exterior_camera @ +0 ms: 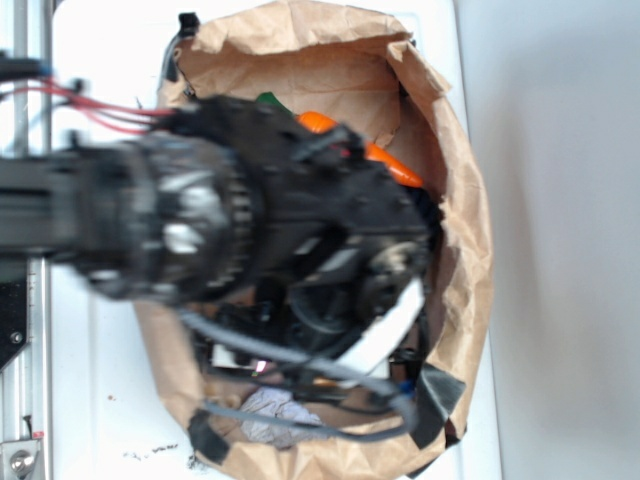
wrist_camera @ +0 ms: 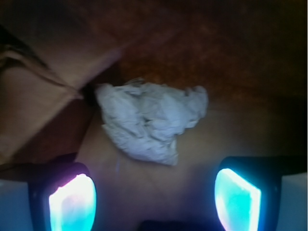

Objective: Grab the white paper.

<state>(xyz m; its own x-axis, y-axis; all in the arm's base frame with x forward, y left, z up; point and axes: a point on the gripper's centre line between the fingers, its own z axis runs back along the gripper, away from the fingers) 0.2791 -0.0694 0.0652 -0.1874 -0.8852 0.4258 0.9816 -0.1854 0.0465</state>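
The white paper (wrist_camera: 151,122) is a crumpled off-white wad lying on the brown bag floor, in the middle of the wrist view. My gripper (wrist_camera: 155,199) is open above it, and its two glowing fingertips (wrist_camera: 72,202) stand wide apart at the bottom of that view with nothing between them. The wad lies just beyond the fingertips and touches neither. In the exterior view the paper (exterior_camera: 275,415) peeks out below the blurred black arm (exterior_camera: 250,230), near the bag's front end. The arm hides the gripper itself there.
A big brown paper bag (exterior_camera: 465,250) lies open and surrounds the arm. An orange object (exterior_camera: 390,165) with a green top sits at its far end. Black tape (exterior_camera: 435,400) marks the bag's near rim. A folded bag wall (wrist_camera: 38,96) rises left of the wad.
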